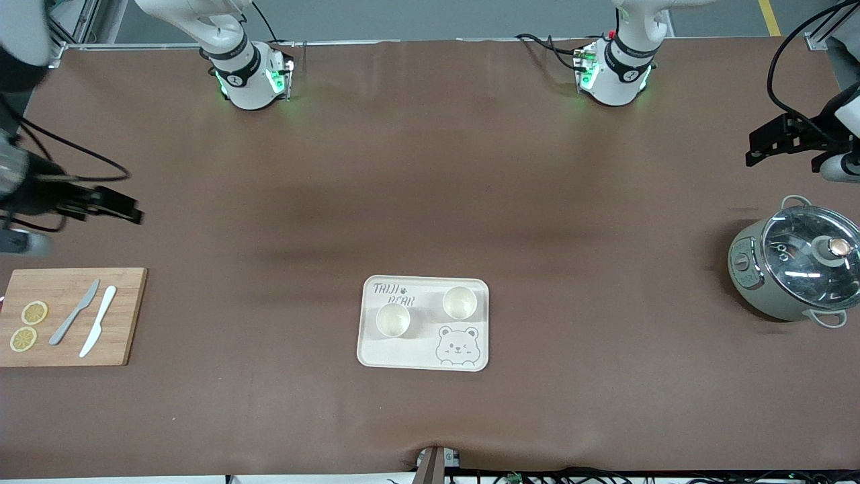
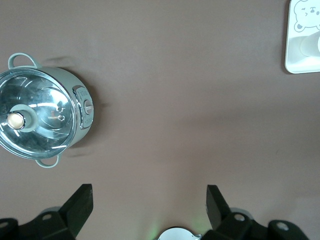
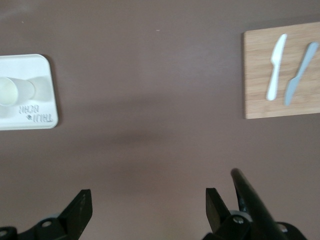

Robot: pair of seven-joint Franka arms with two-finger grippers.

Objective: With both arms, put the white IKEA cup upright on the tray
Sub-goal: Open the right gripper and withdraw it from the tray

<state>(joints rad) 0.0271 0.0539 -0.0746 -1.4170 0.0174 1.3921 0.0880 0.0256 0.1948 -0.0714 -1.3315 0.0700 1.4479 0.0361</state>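
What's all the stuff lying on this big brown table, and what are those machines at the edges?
Flat cream rectangular tray with grey bear face: one, mid-table, near the front camera.
White cups: two, upright on the tray, side by side.
Wooden cutting board: one, light brown, at the right arm's end.
Lemon slices: two, yellow, on the board.
Knives: one grey, one white, on the board.
Sage-green cooking pot with glass lid: one, at the left arm's end.
Left gripper: black, open, empty, over bare table beside the pot.
Right gripper: black, open, empty, over bare table beside the board.
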